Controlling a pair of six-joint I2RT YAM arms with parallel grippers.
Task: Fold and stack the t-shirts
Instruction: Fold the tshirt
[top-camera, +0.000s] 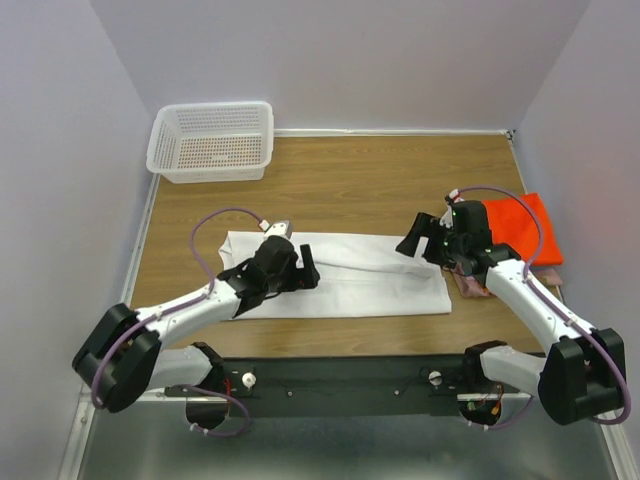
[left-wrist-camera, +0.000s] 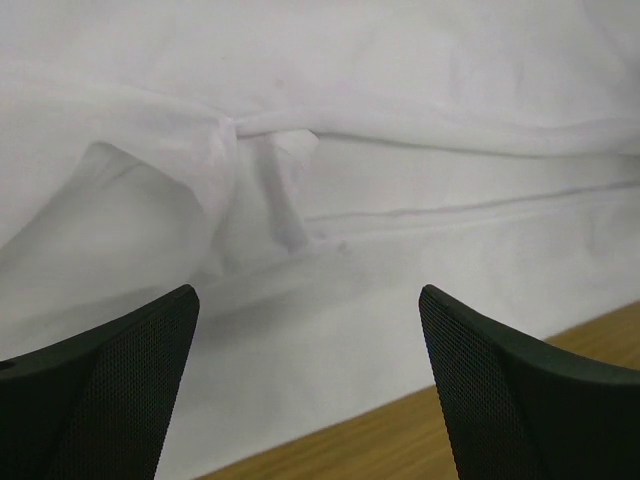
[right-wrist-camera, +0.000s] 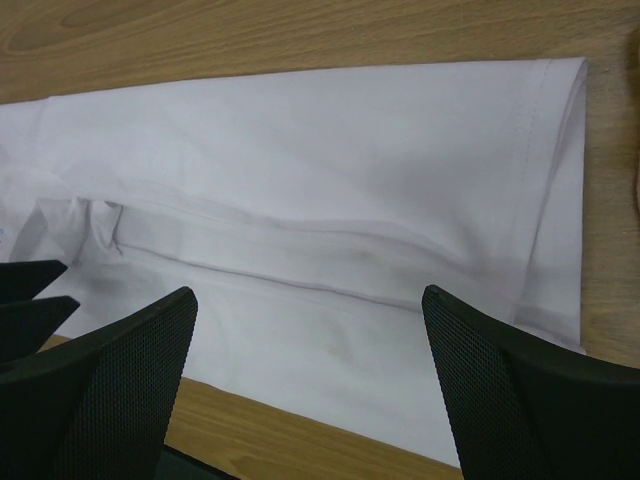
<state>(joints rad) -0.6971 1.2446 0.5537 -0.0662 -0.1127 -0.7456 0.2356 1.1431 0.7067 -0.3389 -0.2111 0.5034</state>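
The white t-shirt (top-camera: 370, 275) lies on the table folded into a long band. It fills the left wrist view (left-wrist-camera: 420, 150) and shows in the right wrist view (right-wrist-camera: 330, 180). My left gripper (top-camera: 304, 268) is open and empty over the band's left part. My right gripper (top-camera: 420, 238) is open and empty above the band's right end. An orange-red folded shirt (top-camera: 525, 225) lies at the right, on a stack whose pink and brown edges (top-camera: 470, 285) show beside my right arm. No teal shirt is in view.
A white mesh basket (top-camera: 212, 140) stands at the table's back left corner. The wooden table (top-camera: 380, 180) is walled on three sides. The black arm-base rail (top-camera: 340, 385) runs along the near edge.
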